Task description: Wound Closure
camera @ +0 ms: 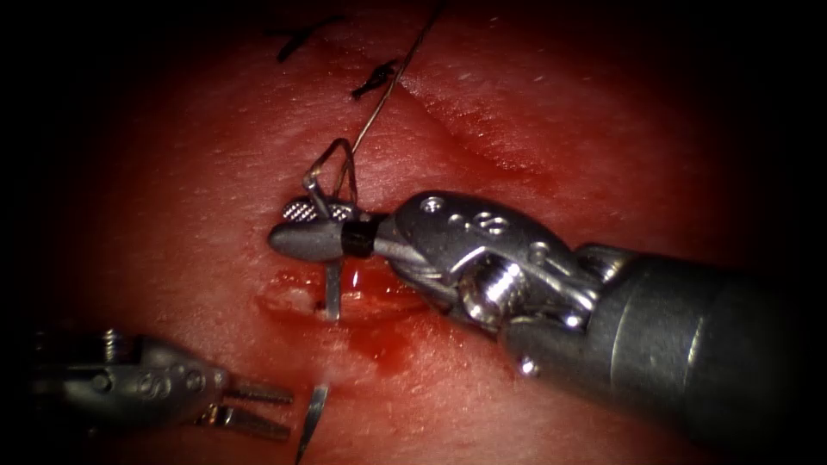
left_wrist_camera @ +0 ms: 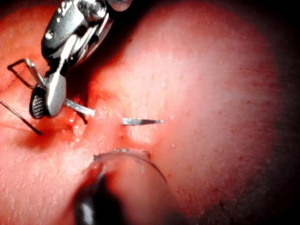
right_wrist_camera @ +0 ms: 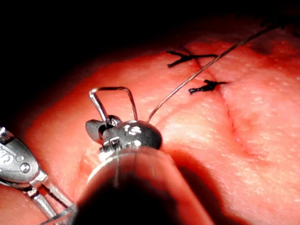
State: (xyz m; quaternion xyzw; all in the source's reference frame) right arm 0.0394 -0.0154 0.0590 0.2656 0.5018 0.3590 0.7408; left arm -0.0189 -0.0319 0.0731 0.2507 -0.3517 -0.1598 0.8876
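Two tools work over the tissue [camera: 534,112]. The right tool [camera: 314,226] comes in across the cut [camera: 345,297], its fingers clamped on the one needle [camera: 332,288] near its tail end, where the thread [camera: 379,103] joins it. From that grip the needle's body runs down into the tissue at the open cut, among the red fluid [camera: 379,340]. Its pointed tip [camera: 312,422] has come out of the tissue lower down, on the near side of the cut, bare and unheld. The left tool [camera: 250,406] sits just left of that tip, its two fingers apart and holding nothing. The single thread forms a small loop above the right tool's fingers, then climbs up across a separate, closed cut. Two dark knotted stitches [camera: 372,80] with cut ends lie there, one beside the thread, the other [camera: 301,36] farther up and left.
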